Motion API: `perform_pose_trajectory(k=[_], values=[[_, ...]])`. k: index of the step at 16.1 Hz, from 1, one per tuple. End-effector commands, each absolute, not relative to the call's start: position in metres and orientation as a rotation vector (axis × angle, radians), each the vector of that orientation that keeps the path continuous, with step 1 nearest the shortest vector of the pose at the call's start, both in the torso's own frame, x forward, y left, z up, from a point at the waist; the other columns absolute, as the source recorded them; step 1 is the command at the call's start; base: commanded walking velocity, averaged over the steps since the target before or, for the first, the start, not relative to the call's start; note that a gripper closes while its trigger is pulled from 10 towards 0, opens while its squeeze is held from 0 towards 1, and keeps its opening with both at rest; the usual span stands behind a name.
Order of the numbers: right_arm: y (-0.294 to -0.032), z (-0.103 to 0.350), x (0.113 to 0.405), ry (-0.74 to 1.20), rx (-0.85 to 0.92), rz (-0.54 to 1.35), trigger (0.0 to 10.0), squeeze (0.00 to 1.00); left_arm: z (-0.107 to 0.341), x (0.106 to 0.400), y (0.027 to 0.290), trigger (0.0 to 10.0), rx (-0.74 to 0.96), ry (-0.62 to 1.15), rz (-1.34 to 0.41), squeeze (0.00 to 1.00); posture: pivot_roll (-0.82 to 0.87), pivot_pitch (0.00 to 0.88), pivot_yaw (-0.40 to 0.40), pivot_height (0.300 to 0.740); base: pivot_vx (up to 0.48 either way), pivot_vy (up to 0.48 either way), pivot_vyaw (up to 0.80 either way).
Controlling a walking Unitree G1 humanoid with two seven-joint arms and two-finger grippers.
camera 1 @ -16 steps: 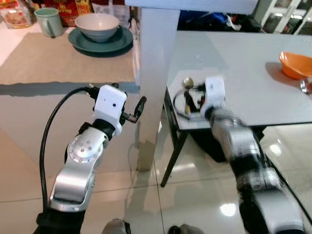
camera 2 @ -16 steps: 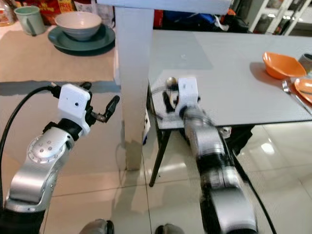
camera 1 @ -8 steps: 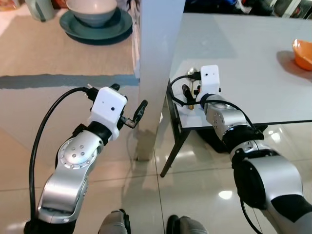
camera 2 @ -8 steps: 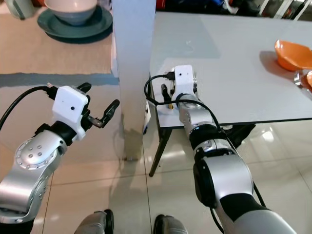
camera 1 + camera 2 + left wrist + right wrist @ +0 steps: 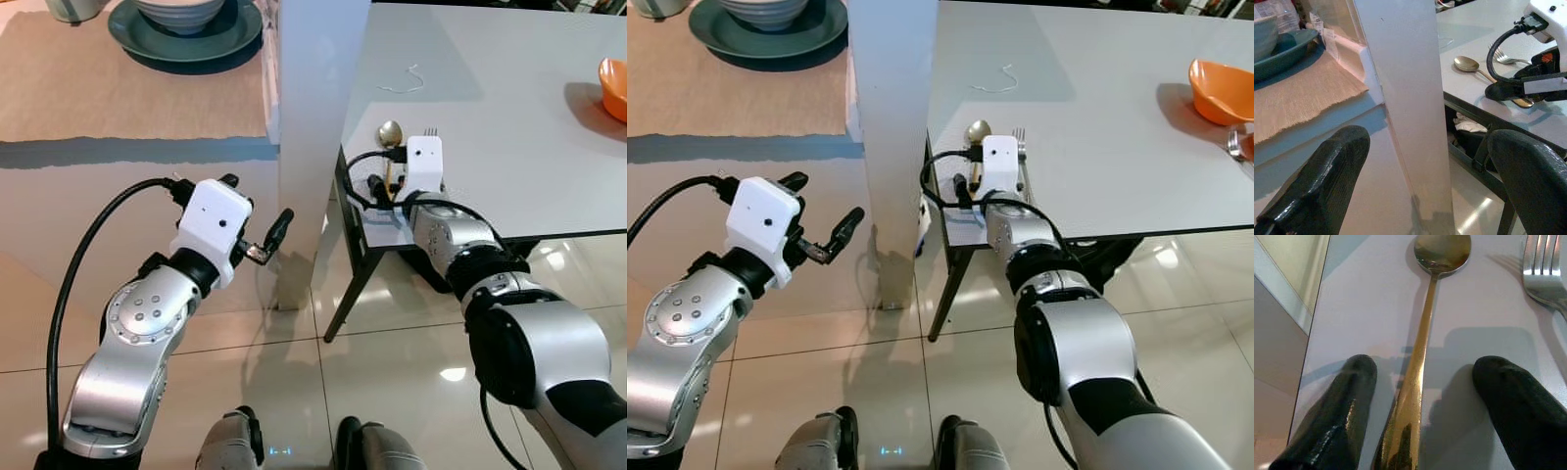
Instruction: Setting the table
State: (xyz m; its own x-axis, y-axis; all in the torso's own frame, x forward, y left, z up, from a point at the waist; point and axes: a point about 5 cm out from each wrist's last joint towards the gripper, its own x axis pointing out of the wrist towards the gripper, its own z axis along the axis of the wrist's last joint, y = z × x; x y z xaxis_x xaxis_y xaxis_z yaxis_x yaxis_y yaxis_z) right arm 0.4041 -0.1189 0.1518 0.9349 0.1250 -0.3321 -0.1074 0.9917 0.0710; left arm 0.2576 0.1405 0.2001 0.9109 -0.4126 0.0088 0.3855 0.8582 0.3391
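Resting on the grey table near its front left corner, the right gripper has fingers spread, straddling the handle of a gold spoon without touching it. A fork lies just beside the spoon. Left gripper hangs spread beside the table, before a white pillar.

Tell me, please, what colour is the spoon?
Gold; the spoon shows best in the right wrist view.
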Motion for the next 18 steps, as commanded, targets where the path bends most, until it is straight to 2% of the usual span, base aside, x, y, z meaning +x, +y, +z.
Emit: perform_pose_trajectory(k=[1,18], values=[[-0.124,0.143,0.401,0.401,0.072,0.115,0.0,0.00,0.201,0.254,0.136,10.0,0.342,-0.084,-0.446,0.00,0.16,0.231,-0.086,0.740,0.000,0.000,0.00],[-0.141,0.140,0.400,0.438,0.004,0.087,0.0,0.00,0.204,0.258,0.131,10.0,0.336,-0.097,-0.461,0.00,0.15,0.211,-0.080,0.740,0.000,0.000,0.00]])
